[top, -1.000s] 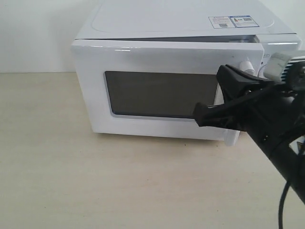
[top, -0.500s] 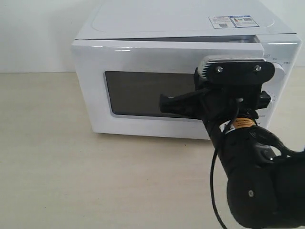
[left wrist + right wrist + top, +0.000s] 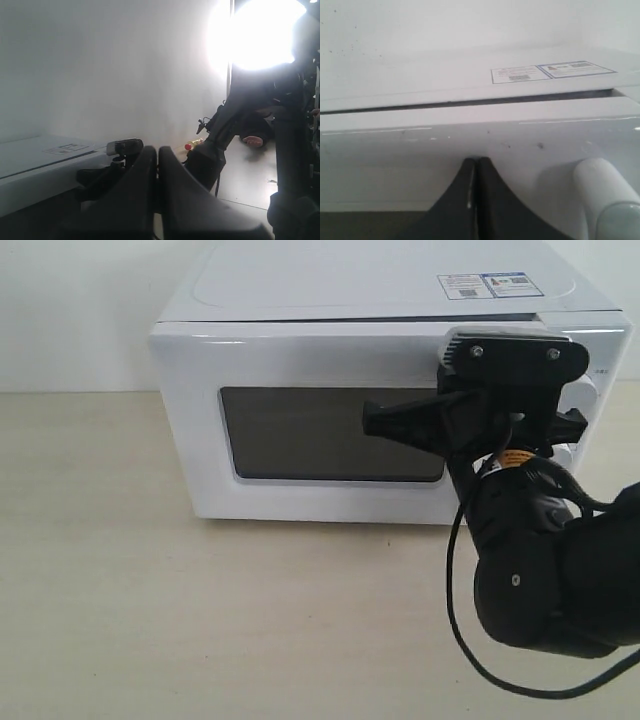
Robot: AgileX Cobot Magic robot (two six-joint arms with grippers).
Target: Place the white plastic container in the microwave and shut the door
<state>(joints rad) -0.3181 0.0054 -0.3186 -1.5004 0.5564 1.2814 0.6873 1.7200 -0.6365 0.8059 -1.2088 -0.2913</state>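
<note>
The door [image 3: 300, 355] has swung nearly shut, the clenched right gripper [image 3: 474, 162] against it.

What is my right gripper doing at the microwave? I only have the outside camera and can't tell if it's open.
Observer: The right gripper is shut, with nothing in it.
Operator: Where is it on the door?
Observer: It points at the front of the door, just beside the handle.
Operator: And the left gripper?
Observer: The left gripper is shut and empty too, off to the side, looking across the top of the microwave.
</note>
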